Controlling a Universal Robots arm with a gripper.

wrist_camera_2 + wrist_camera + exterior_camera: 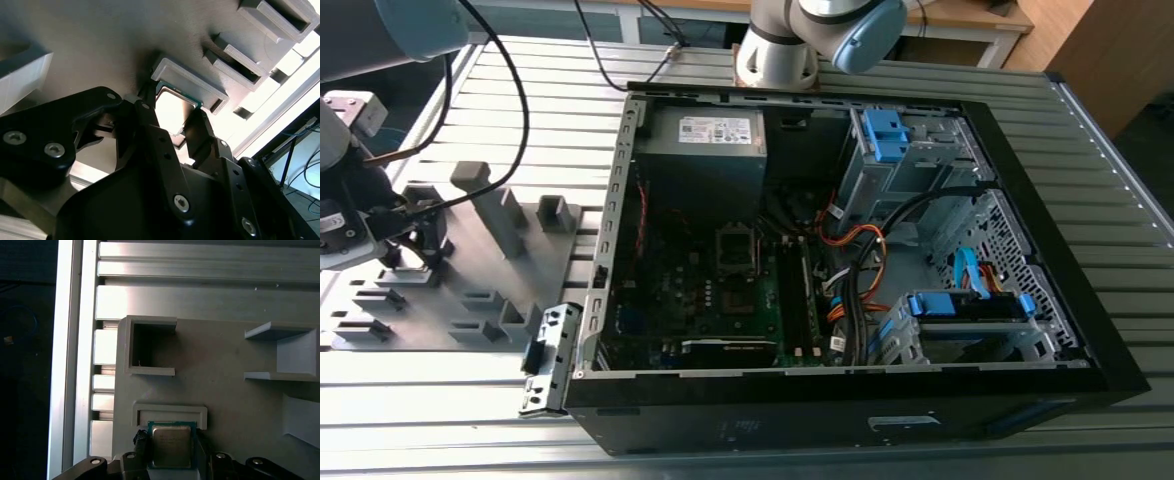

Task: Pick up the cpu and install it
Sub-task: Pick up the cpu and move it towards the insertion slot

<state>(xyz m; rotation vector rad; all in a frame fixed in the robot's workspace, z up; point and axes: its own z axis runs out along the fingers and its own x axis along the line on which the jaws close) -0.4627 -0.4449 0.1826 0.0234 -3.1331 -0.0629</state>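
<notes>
You're in a robotics lab, at a bench set up for computer assembly. In the exterior view an open desktop computer case [854, 412] lies on a slatted aluminium table [1067, 130] with its motherboard [707, 290] exposed. At twelve o'clock the arm's base [778, 55] stands on the table. At nine o'clock sits a grey fixture plate [467, 272] with part pockets. In the first wrist view one pocket holds the cpu [171, 445]. Wooden furniture [1107, 50] stands at one o'clock.
</notes>
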